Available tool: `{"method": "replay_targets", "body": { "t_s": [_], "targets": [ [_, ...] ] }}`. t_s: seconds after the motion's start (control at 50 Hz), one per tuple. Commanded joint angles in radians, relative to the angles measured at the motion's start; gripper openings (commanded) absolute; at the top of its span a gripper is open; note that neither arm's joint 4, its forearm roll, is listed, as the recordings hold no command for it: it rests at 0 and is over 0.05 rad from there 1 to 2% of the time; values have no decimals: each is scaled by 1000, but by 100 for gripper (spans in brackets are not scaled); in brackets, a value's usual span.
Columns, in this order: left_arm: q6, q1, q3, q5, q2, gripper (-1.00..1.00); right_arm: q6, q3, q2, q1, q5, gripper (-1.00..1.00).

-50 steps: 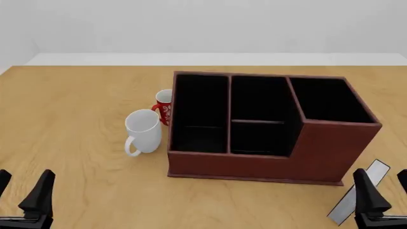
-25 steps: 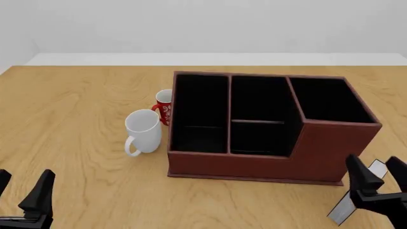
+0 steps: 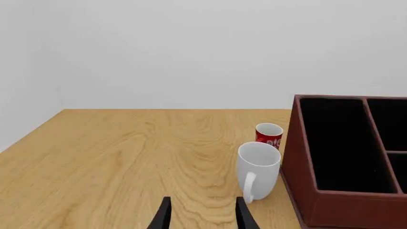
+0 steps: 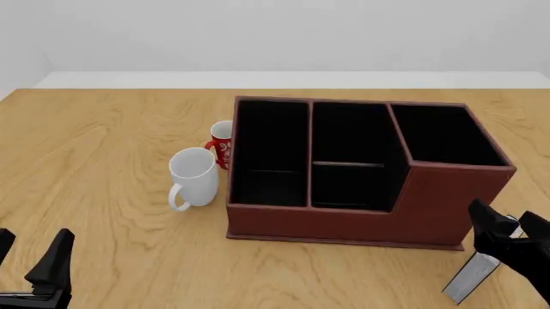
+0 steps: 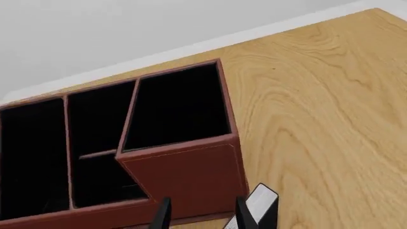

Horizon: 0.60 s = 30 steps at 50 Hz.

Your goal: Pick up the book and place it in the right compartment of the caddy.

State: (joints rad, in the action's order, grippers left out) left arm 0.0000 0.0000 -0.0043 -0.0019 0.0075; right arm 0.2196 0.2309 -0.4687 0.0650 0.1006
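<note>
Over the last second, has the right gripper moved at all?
Yes. In the front view the right gripper has risen in the picture and advanced toward the caddy, now over the book near the caddy's front right corner, jaws open.

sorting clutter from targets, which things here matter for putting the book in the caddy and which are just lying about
Part of the job:
- book
- caddy
- right compartment
- right end effector, open over the book

Just lying about:
- white mug
- red mug
- left end effector, idle
</note>
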Motion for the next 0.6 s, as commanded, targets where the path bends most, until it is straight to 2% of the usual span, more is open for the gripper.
{"method": "replay_targets", "body": {
  "t_s": [0.02, 0.1, 0.18, 0.2, 0.32, 0.36, 0.38, 0.4, 0.48, 0.5, 0.54, 0.56, 0.6],
  "targets": [
    [0, 0, 0, 0, 0, 100, 28, 55, -35, 7, 93, 100],
    [0, 0, 0, 0, 0, 100, 34, 103, -44, 3, 146, 100],
    [0, 0, 0, 0, 0, 100, 24, 121, -71, 3, 151, 100],
    [0, 0, 0, 0, 0, 100, 47, 119, -74, -5, 151, 100],
    [0, 0, 0, 0, 0, 100, 48, 149, -101, -8, 188, 100],
    [0, 0, 0, 0, 0, 100, 89, 152, -84, -16, 201, 100],
    [0, 0, 0, 0, 0, 100, 71, 159, -90, -6, 211, 100],
    [0, 0, 0, 0, 0, 100, 101, 158, -78, -2, 223, 100],
    [0, 0, 0, 0, 0, 100, 112, 153, -61, 5, 263, 100],
    [0, 0, 0, 0, 0, 100, 133, 148, -52, 2, 274, 100],
    [0, 0, 0, 0, 0, 100, 124, 150, -51, 5, 284, 100],
    [0, 0, 0, 0, 0, 100, 146, 148, -41, 0, 294, 100],
    [0, 0, 0, 0, 0, 100, 143, 160, -35, 5, 317, 100]
  ]
}}
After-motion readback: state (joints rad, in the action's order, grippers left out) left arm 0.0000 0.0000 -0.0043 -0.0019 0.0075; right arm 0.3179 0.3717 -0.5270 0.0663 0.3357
